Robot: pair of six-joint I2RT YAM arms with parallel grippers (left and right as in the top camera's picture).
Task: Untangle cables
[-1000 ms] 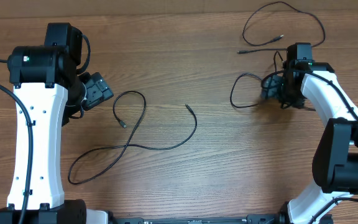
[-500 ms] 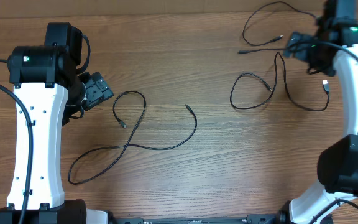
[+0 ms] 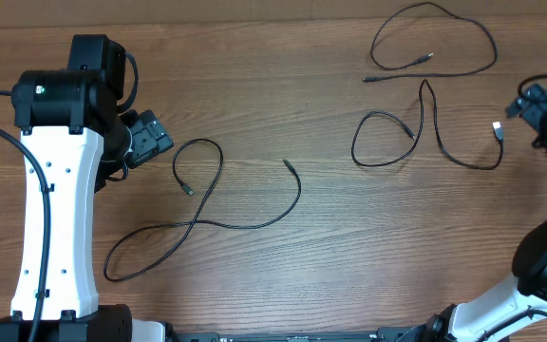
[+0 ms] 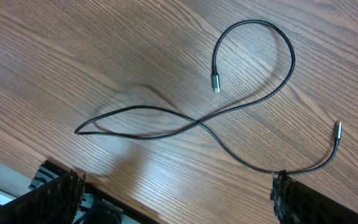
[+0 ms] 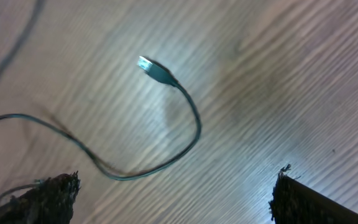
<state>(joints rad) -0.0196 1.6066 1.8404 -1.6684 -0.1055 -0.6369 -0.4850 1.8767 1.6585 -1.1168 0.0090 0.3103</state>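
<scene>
Three thin black cables lie apart on the wooden table. The left cable (image 3: 202, 220) (image 4: 194, 124) forms a figure-eight, with one plug (image 4: 215, 83) inside its upper loop. A second cable (image 3: 435, 33) makes a loop at the back right. The third cable (image 3: 444, 147) (image 5: 194, 127) lies below it, its silvery plug (image 3: 498, 125) (image 5: 146, 64) pointing away. My left gripper (image 3: 150, 138) (image 4: 176, 183) hangs open above the left cable, holding nothing. Empty and open, my right gripper (image 3: 539, 106) (image 5: 176, 183) is at the far right edge, beside the third cable's plug end.
Thicker black wires run along the left arm (image 3: 55, 190). The table's near edge (image 4: 17, 177) shows at the lower left of the left wrist view. Bare wood lies between the left cable and the two right cables.
My right gripper opened, left the third cable and swung back and right to the table's right edge. That cable now lies spread out with its plug to the right. The left arm stayed still.
</scene>
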